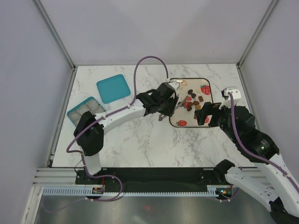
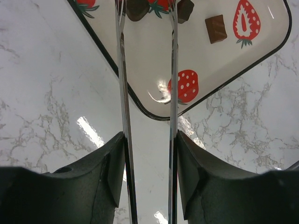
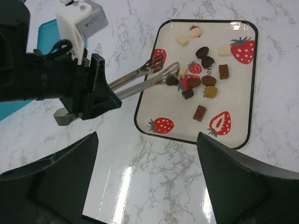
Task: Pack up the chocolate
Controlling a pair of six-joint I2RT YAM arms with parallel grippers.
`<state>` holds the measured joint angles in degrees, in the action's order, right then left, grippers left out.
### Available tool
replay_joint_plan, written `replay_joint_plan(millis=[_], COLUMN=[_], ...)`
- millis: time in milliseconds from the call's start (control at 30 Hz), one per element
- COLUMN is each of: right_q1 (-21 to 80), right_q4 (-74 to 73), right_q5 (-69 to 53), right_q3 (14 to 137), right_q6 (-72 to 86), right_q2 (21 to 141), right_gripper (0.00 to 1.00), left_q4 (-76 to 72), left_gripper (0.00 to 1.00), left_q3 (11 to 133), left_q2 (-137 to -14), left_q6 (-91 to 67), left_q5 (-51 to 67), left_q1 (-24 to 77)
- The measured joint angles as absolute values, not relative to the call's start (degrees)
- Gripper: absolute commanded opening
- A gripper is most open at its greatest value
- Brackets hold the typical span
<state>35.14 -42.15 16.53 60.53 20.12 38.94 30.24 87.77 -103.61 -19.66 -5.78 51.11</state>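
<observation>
1. Where grey walls (image 1: 154, 32) enclose it, a white marble table (image 1: 140, 144) lies beneath both jaw pairs.
2. Ahead of the right gripper (image 3: 147, 137), jaws wide and empty, sits a strawberry-print tray (image 3: 238, 98).
3. On the left gripper (image 2: 149, 140), jaws clamp silver tongs (image 3: 169, 70).
4. Scattered chocolate (image 3: 209, 80) lies on the tray at the tong tips.

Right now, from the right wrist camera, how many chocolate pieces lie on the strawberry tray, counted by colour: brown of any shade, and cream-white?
Brown pieces: 9
Cream-white pieces: 4
Total: 13, all on the tray. Anything hidden under the tongs is not counted.
</observation>
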Motion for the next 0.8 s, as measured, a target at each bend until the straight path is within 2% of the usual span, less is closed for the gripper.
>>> replay_joint_plan(millis=[800], right_q1=[35.1], right_q4=[-42.6], right_q5=[18.1], right_q3=[60.6], right_q6=[19.4], right_q2=[37.5], right_gripper=[0.95], left_q4=[27.6], left_gripper=[0.53], left_q3=[87.8], left_q2=[-112.1], left_q6=[-18.9], left_q5=[-5.8], left_q1=[51.8])
